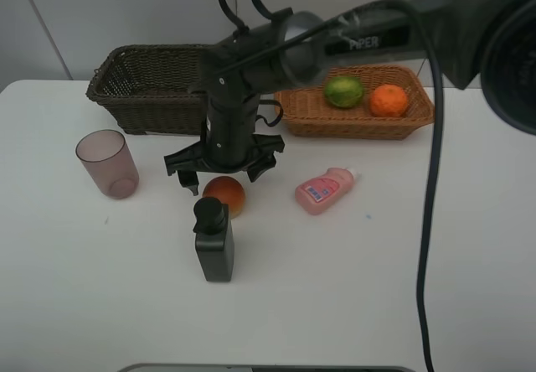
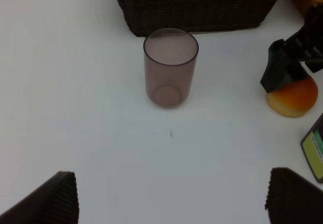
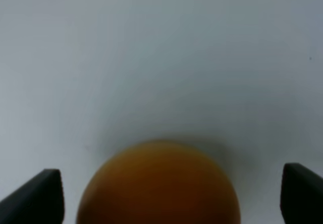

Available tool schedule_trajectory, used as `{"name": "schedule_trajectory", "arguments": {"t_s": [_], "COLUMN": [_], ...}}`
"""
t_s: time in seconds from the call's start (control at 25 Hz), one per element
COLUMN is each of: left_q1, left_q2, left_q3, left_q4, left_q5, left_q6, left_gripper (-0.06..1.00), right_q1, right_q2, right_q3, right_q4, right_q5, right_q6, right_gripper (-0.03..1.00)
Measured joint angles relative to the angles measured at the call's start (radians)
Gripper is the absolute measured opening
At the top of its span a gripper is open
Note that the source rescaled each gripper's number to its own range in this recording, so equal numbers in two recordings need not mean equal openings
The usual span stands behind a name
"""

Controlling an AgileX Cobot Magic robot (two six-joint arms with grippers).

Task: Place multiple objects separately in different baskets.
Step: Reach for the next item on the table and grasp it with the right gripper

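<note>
My right gripper (image 1: 223, 173) reaches across to the middle of the table and hangs open just above the reddish-orange fruit (image 1: 224, 194), one fingertip on each side. In the right wrist view the fruit (image 3: 159, 183) sits between the spread fingertips (image 3: 35, 196). The black pump bottle (image 1: 214, 240) stands right in front of the fruit. The pink bottle (image 1: 325, 189) lies to its right. The purplish cup (image 1: 107, 163) stands upright at the left. The green fruit (image 1: 344, 91) and the orange (image 1: 389, 100) lie in the light basket (image 1: 360, 125). My left gripper (image 2: 174, 199) is open and empty, facing the cup (image 2: 170, 67).
The dark brown basket (image 1: 146, 87) stands at the back left, behind the cup, and looks empty; it also shows in the left wrist view (image 2: 197, 4). The right arm's cable (image 1: 431, 221) hangs over the right side of the table.
</note>
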Motion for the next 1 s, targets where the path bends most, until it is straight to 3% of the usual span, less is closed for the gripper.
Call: {"name": "schedule_trajectory", "arguments": {"t_s": [0.56,0.64,0.68,0.76,1.0], "left_q1": [0.0,0.0,0.0,0.0,0.0], "left_q2": [0.0,0.0,0.0,0.0,0.0], "left_q3": [0.0,0.0,0.0,0.0,0.0], "left_q4": [0.0,0.0,0.0,0.0,0.0], "left_q5": [0.0,0.0,0.0,0.0,0.0], "left_q6": [0.0,0.0,0.0,0.0,0.0], "left_gripper": [0.96,0.96,0.96,0.96,0.96], "right_q1": [0.012,0.012,0.012,0.012,0.012], "right_q2": [0.039,0.039,0.039,0.04,0.041], "right_q3": [0.0,0.0,0.0,0.0,0.0], "right_q4": [-0.001,-0.001,-0.001,-0.001,-0.001], "right_q5": [0.001,0.001,0.002,0.002,0.004], "right_q6": [0.0,0.0,0.0,0.0,0.0], "right_gripper": [0.87,0.74,0.61,0.23,0.22]}}
